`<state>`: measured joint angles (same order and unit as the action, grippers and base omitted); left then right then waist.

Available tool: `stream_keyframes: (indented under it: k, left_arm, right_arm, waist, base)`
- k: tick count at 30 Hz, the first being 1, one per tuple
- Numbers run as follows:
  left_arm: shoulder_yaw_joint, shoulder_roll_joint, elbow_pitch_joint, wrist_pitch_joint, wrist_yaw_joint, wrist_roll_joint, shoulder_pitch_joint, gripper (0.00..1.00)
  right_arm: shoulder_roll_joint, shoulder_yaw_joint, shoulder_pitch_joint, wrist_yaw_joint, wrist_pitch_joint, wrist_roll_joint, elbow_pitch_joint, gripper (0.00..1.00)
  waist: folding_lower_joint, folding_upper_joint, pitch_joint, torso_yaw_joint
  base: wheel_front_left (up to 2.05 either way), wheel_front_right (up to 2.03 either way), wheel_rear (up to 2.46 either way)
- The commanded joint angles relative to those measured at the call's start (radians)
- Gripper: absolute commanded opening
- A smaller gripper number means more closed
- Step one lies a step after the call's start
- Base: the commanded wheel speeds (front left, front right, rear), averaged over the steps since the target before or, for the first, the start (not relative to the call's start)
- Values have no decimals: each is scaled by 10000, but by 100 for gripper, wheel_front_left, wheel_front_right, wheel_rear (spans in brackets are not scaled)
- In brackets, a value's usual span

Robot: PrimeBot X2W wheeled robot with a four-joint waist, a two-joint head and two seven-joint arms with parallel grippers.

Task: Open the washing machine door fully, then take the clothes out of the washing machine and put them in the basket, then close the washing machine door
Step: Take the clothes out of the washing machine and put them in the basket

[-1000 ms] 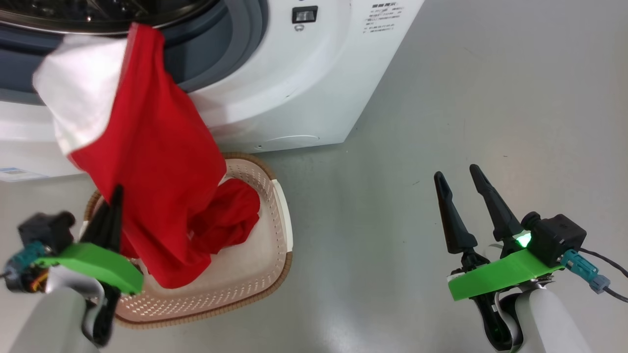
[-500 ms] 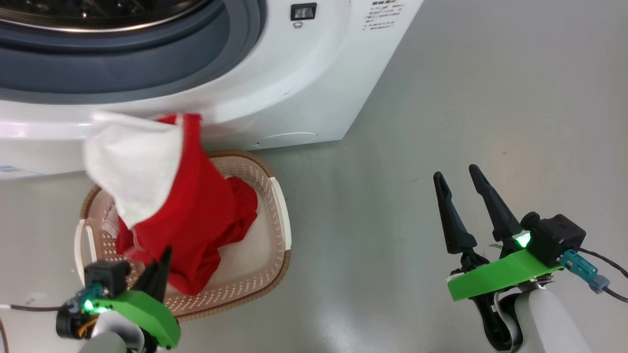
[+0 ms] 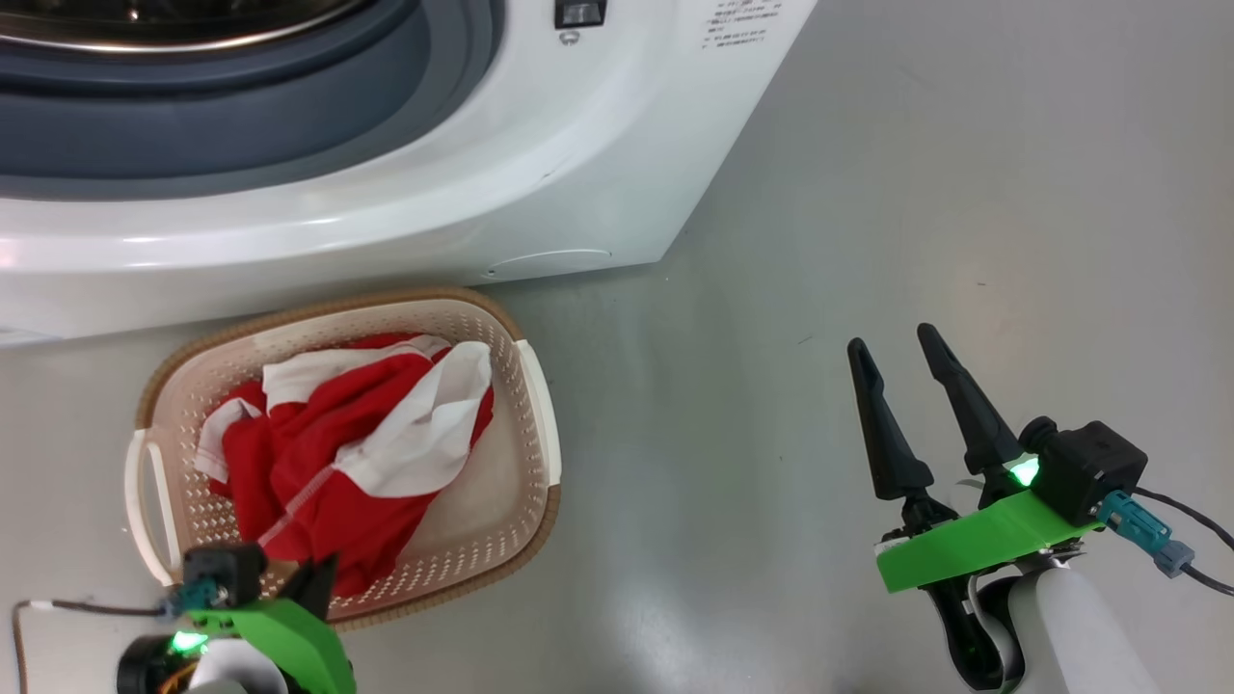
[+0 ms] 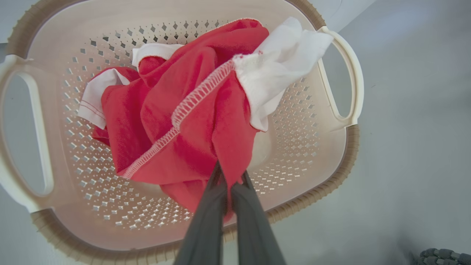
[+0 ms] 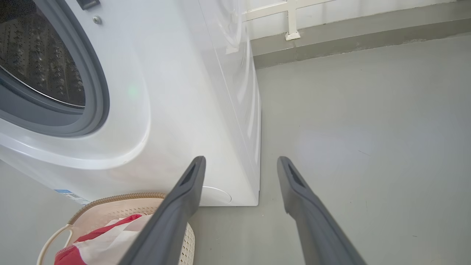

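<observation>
Clothes (image 3: 347,463) in the basket (image 3: 537,405) — door yet to close.
The clothes lie heaped inside the basket before the washing machine (image 3: 540,164); the left gripper (image 4: 231,173) is pinched shut on a red fold, the right gripper (image 3: 892,337) open and empty — release, then the door, remain.

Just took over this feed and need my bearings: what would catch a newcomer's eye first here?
The bright red and white clothes heaped in the cream basket stand out, the left gripper shut on a red fold. Behind looms the white washing machine, its grey-ringed mouth open. The right gripper hangs open at the head view's lower right.
</observation>
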<state>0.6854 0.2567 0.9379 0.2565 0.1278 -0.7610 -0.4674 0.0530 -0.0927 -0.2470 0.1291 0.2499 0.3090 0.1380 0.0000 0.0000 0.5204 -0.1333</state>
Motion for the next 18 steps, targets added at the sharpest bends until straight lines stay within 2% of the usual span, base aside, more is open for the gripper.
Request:
stream_keyframes:
  k: [1,6,7,8,9,10,11,12,18]
  left_arm:
    - [-164,354,64,53,29,-187,-208,0]
    - [-46,430,310,53,29,-442,-676,2]
    - [-32,448,338,53,29,-475,-750,22]
    - [-30,474,359,53,29,-504,-823,35]
    - [-42,500,374,53,29,-535,-882,45]
    - [-49,522,388,53,29,-565,-923,61]
    - [-66,548,409,53,29,-593,-962,95]
    - [-92,574,430,53,29,-618,-997,100]
    - [-273,704,434,53,29,-678,-1204,100]
  right_arm:
    - [-28,-314,60,16,118,-34,-261,100]
    - [-28,-346,1,16,119,-33,-297,100]
    - [-28,-356,-11,16,119,-33,-304,100]
    - [-28,-368,-21,16,119,-30,-313,100]
    - [-28,-379,-29,16,119,-26,-324,100]
    - [-28,-388,-36,16,119,-22,-333,100]
    - [-28,-395,-43,16,119,-18,-338,100]
    - [-28,-400,-49,16,119,-14,-343,100]
    - [-28,-350,-76,16,119,-5,-375,100]
  waist:
    - [0,0,47,-21]
    - [0,0,206,-61]
    - [0,0,242,-74]
    - [0,0,279,-90]
    - [0,0,313,-107]
    - [0,0,346,-123]
    - [0,0,379,-139]
    - [0,0,404,-156]
    - [0,0,554,-189]
  base:
    - [0,0,0]
    - [0,0,0]
    - [0,0,0]
    - [0,0,0]
    - [0,0,0]
    - [0,0,0]
    - [0,0,0]
    - [0,0,0]
    - [0,0,0]
